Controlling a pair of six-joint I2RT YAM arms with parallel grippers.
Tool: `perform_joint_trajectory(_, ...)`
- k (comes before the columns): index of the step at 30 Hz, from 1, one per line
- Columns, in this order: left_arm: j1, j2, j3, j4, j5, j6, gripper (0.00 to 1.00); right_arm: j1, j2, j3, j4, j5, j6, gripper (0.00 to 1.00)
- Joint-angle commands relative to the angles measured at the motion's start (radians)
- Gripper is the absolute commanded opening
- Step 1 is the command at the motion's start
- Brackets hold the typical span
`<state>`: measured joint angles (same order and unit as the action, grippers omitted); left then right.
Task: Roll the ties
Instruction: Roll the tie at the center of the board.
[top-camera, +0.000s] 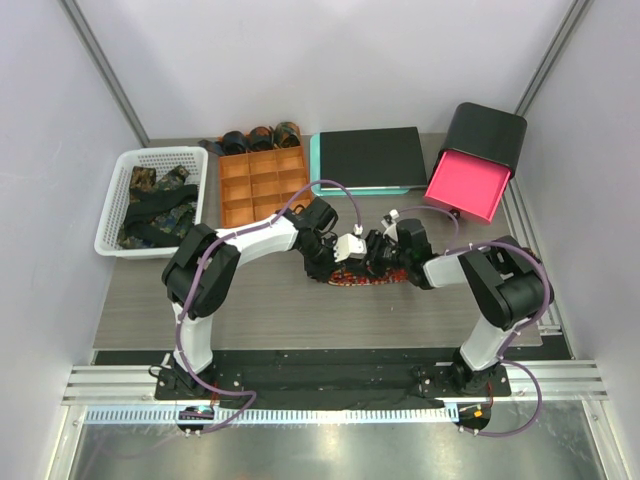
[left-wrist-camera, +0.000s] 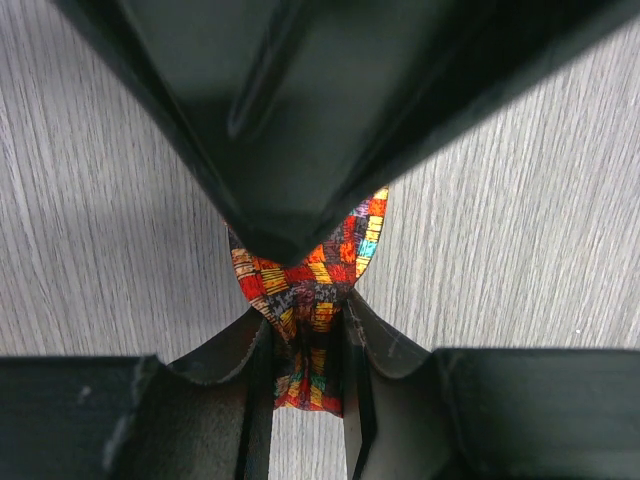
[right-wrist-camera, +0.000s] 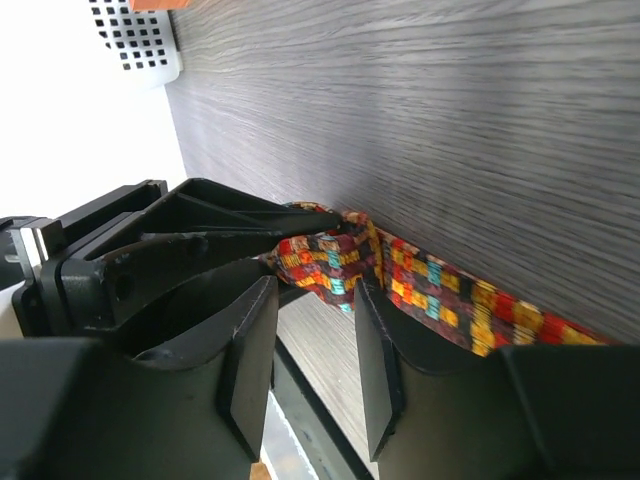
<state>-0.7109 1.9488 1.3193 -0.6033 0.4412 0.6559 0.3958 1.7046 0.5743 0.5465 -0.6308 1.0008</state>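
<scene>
Fingers of the left hand are clamped together on a folded end of the red-orange check tie. Just beside it, the right hand has its fingers apart, straddling the same fold without pinching it. The rest of the tie trails flat along the middle of the counter. The hands crowd one small fold, so I judge the right could close on the left's fingertip or catch only one layer. The fold would then slip and the coil start loose or skewed. More ties wait in the white basket, far left.
</scene>
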Motion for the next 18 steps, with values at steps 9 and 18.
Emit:
perform_joint_trajectory(9,0.004,0.015,0.006,0.011,0.007,-0.012,0.16,0.038,0.052,0.039,0.067,-0.006,0.009,0.42)
perform_joint_trajectory(18,0.002,0.010,0.001,0.014,0.005,-0.016,0.16,0.061,0.076,0.067,0.046,-0.004,-0.019,0.32)
